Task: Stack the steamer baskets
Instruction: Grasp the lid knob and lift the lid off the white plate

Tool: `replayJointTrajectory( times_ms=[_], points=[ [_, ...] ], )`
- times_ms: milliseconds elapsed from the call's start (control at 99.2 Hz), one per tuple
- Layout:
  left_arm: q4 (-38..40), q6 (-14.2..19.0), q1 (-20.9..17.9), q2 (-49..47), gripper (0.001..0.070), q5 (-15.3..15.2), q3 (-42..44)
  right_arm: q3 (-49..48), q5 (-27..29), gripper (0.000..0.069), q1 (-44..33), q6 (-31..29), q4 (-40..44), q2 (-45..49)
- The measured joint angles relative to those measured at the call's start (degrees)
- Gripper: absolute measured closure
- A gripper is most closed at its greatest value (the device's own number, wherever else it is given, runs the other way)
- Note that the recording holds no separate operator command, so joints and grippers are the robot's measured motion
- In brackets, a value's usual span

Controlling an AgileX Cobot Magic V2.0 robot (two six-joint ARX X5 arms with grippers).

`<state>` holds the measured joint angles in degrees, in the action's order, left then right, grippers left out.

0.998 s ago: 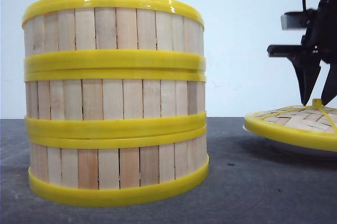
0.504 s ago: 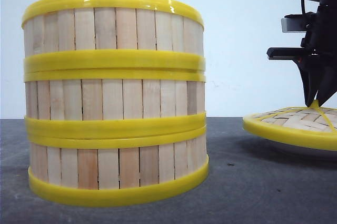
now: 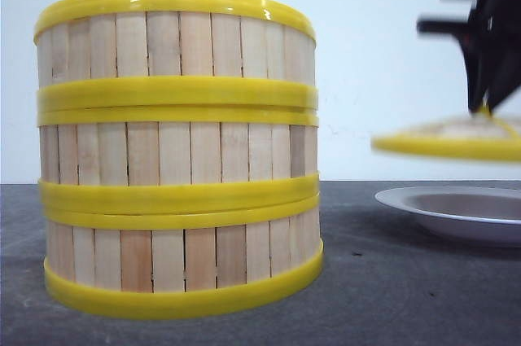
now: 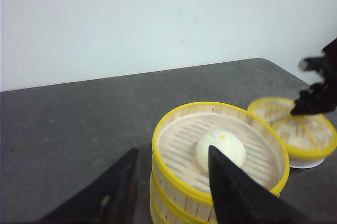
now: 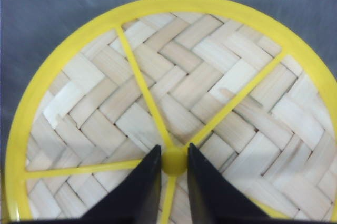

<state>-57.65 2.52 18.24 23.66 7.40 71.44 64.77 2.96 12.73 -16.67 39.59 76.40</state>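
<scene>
R end effector pinches lid knob, held above plate, prob. to cap baskets; L end effector open, idle.

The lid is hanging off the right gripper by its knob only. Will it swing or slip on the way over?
The lid, clear of the plate, looks thin and woven, so probably light. Held by the right gripper at its small central knob, it may tilt or swing. The smooth plastic could slip.

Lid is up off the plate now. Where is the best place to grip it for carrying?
By the small yellow knob at the centre of the lid, coming straight down from above. Its spokes meet there, so the lid hangs roughly level. The right gripper already pinches it; the rim looks too wide for the fingers.
</scene>
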Motion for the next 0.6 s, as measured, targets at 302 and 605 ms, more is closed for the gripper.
replayJointTrajectory(
  times_ms=[302,605],
  points=[
    [0.0,-0.2,0.0,0.0,0.047,0.0,0.0,15.2,-6.1,0.0635,3.6,3.3,10.6,-3.5],
    [0.0,-0.2,0.0,0.0,0.047,0.0,0.0,30.4,-13.5,0.0636,16.3,4.5,12.5,-3.2]
  ],
)
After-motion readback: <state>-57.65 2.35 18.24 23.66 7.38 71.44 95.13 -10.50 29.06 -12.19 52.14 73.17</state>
